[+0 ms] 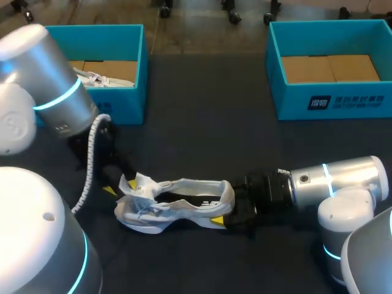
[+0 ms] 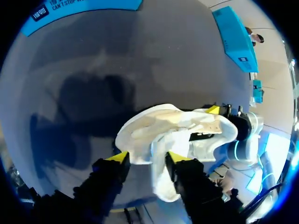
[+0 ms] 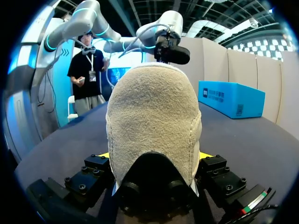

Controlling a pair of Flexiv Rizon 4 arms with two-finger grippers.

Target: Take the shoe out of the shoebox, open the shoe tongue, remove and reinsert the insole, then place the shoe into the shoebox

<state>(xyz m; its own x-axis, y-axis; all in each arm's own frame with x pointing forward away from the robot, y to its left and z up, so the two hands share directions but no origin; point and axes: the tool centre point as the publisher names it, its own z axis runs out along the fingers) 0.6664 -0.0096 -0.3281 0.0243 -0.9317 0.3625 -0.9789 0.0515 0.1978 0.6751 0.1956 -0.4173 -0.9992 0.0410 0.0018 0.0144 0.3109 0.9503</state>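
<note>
The shoe (image 1: pixel 174 205) lies at the tabletop's (image 1: pixel 202 135) six o'clock, heel clamped in the right gripper (image 3: pixel 155 156) at three. The left gripper (image 2: pixel 148 157) flanks the toe end at nine, grip unclear; it should draw the tongue (image 1: pixel 139 185) open gently.

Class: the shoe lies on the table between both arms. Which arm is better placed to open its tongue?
Probably the left. The left gripper sits at the lace end of the shoe, while the right gripper clamps the heel and can steady it.
</note>
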